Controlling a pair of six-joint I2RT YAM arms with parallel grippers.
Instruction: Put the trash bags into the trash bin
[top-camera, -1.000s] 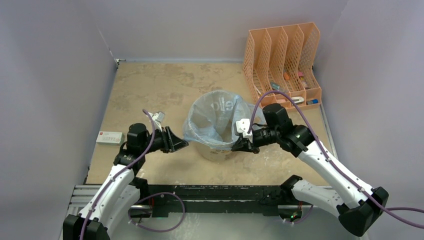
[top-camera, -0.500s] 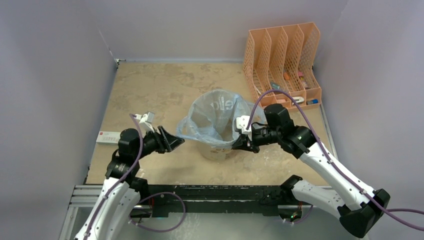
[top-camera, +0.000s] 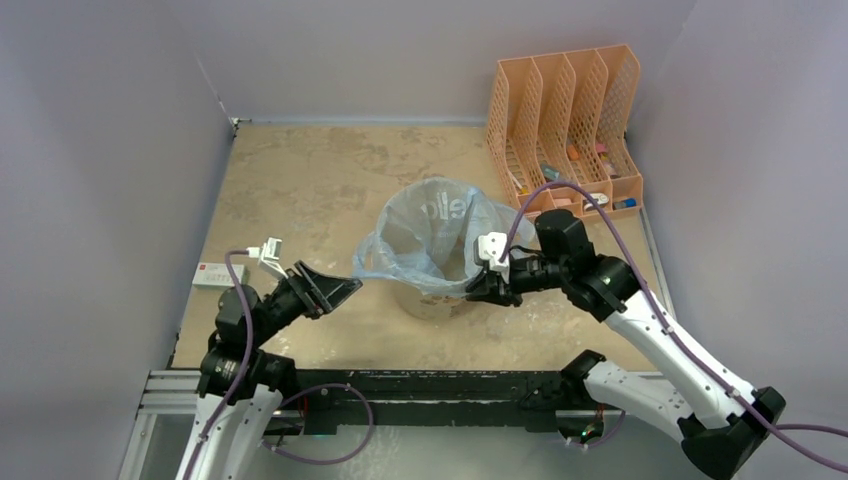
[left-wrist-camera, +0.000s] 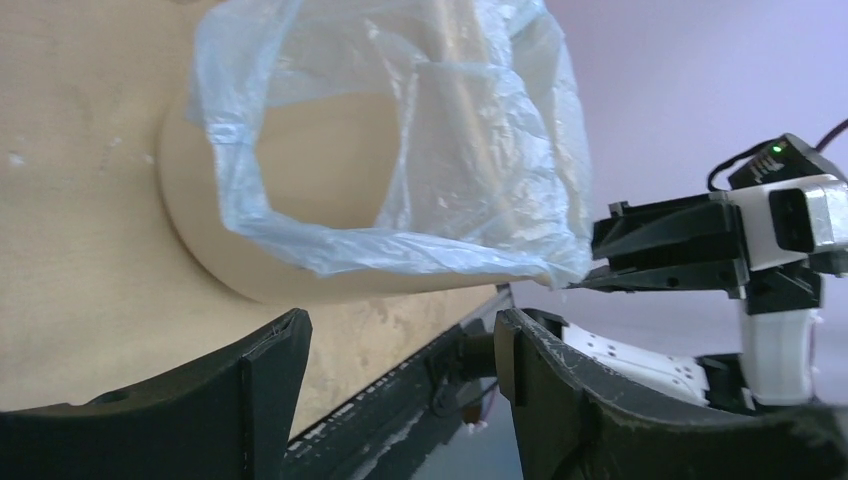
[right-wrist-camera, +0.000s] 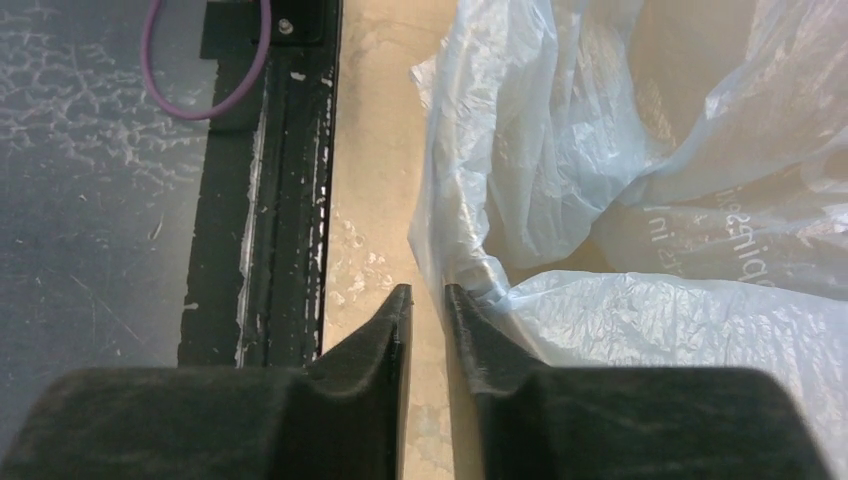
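Seating step: the trash bag (top-camera: 430, 235) drapes in the trash bin (top-camera: 436, 304), mid-table. Left gripper (top-camera: 343, 288) gapes empty, leftward; right gripper (top-camera: 474, 293) is barely parted at the near-right rim, seemingly gripping nothing. Next: tuck the loose left flap.

Orange mesh file organizer (top-camera: 565, 125), small items inside, well beyond the right gripper (top-camera: 476, 292); white red-labelled box (top-camera: 220, 276) near, left of the left gripper (top-camera: 338, 290).
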